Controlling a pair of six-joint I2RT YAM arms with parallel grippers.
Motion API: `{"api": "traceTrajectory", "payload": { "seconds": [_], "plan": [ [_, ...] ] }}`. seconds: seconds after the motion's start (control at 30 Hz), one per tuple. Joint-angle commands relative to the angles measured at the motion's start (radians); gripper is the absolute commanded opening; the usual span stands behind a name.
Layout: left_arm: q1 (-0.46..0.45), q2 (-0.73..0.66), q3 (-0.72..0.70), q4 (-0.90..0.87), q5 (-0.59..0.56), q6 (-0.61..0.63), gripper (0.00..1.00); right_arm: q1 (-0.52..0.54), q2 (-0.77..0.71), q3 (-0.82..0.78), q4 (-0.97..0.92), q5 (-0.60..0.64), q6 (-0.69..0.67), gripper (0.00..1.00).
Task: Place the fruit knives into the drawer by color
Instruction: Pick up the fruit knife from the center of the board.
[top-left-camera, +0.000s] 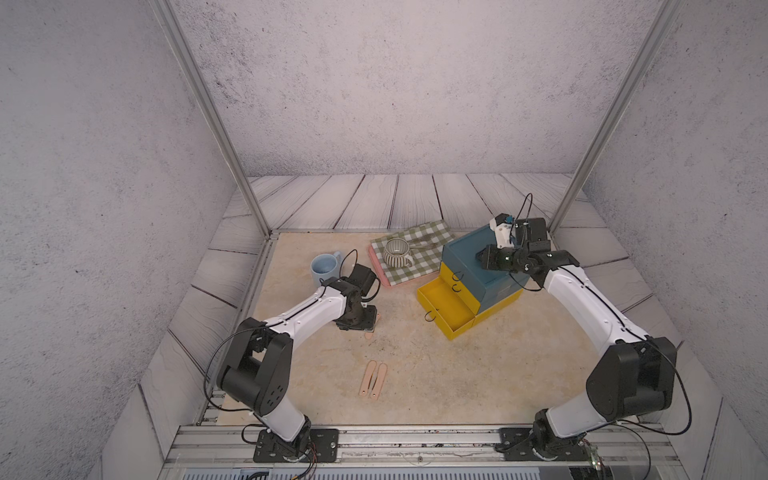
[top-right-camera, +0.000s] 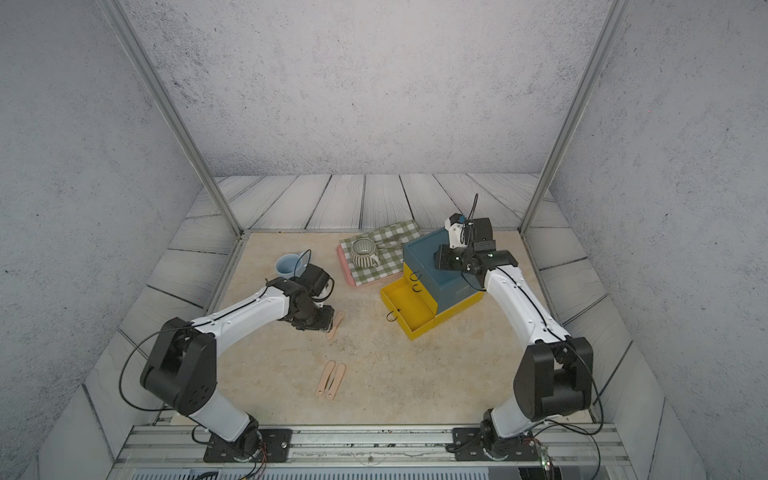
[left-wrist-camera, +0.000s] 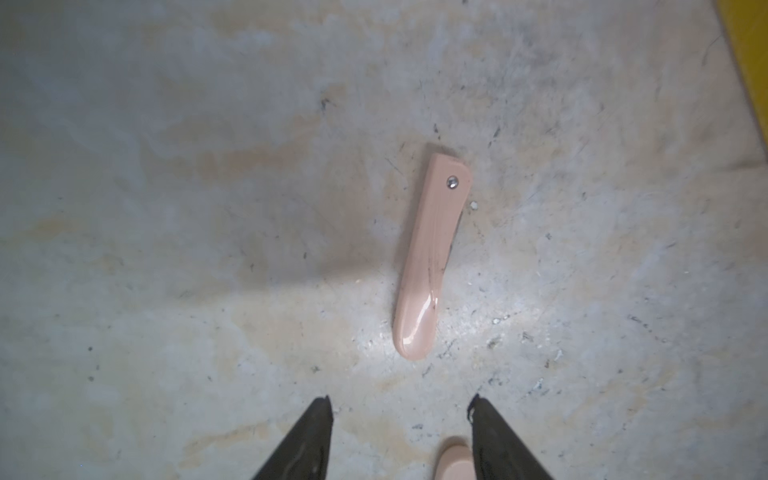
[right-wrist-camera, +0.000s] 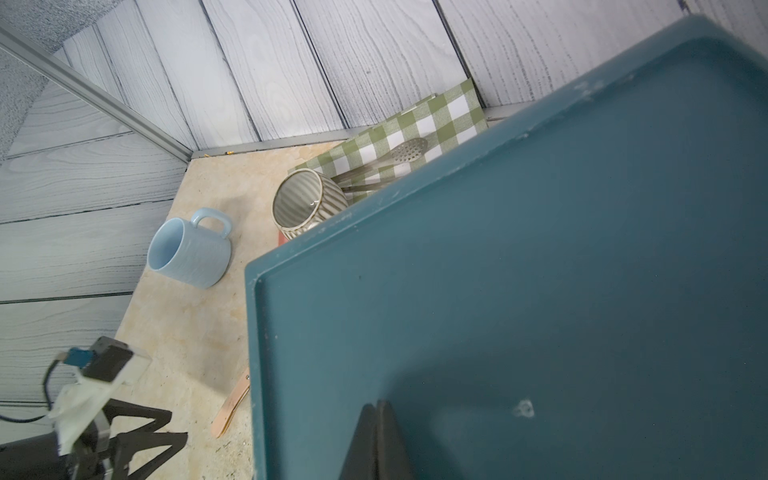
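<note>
Item, three-drawer chest (top-left-camera: 465, 254): teal top and upper drawer over two yellow drawers, with black ring pulls. We log it toward the back of the table (top-left-camera: 415, 374), right of centre. Its bottom drawer (top-left-camera: 446, 305) is pulled out toward the middle and the two above it are pushed in. Item, peach knife (left-wrist-camera: 432, 257): folded, with the rivet at the end farther from the claw. We find it flat on the table, well apart from the chest and just beyond the fingertips of the left claw (left-wrist-camera: 401, 402). Item, left claw: released, jaws standing apart with nothing between their tips, hanging low over the table. In the left wrist view we note a rounded peach end at the lower edge, just beside one finger (left-wrist-camera: 498, 440). We cannot tell which knife it belongs to or whether it touches the finger. Item, two more peach knives (top-left-camera: 368, 377): side by side and nearly parallel, nearer the arm bases, with their rivet ends toward the bases. They lie apart from both claws. Item, right claw (right-wrist-camera: 379, 405): clenched on nothing, fingers pressed together over the teal top of the chest. We cannot tell whether it touches that surface. Sundries: a blue mug (top-left-camera: 324, 266) stands on the table behind the left claw. A striped cup (top-left-camera: 397, 251) and a perforated metal spoon (right-wrist-camera: 409, 149) sit on a green checked cloth (top-left-camera: 430, 239). The cloth is laid over a pink tray (top-left-camera: 380, 270) just beside the chest.
</note>
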Motion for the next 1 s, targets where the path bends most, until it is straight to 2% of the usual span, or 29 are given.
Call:
{"api": "traceTrajectory", "payload": {
  "seconds": [0.0, 0.23, 0.67, 0.77, 0.83, 0.9, 0.97],
  "plan": [
    [-0.002, 0.078, 0.037, -0.001, -0.004, 0.058, 0.58, 0.001, 0.128, -0.136, -0.439, 0.102, -0.003, 0.07],
    [-0.002, 0.196, 0.107, 0.005, 0.011, 0.075, 0.58, 0.001, 0.139, -0.133, -0.437, 0.105, -0.008, 0.07],
    [-0.002, 0.281, 0.164, 0.027, 0.031, 0.071, 0.56, 0.002, 0.156, -0.12, -0.437, 0.1, -0.011, 0.07],
    [-0.002, 0.294, 0.169, 0.025, 0.04, 0.072, 0.5, 0.001, 0.158, -0.117, -0.436, 0.102, -0.011, 0.07],
    [-0.002, 0.301, 0.17, 0.021, 0.042, 0.072, 0.4, 0.001, 0.158, -0.117, -0.437, 0.103, -0.011, 0.07],
    [-0.002, 0.306, 0.17, 0.012, 0.045, 0.068, 0.26, 0.001, 0.159, -0.117, -0.436, 0.104, -0.011, 0.07],
    [-0.002, 0.306, 0.166, 0.01, 0.052, 0.062, 0.17, 0.002, 0.16, -0.116, -0.437, 0.106, -0.01, 0.07]
  ]
}}
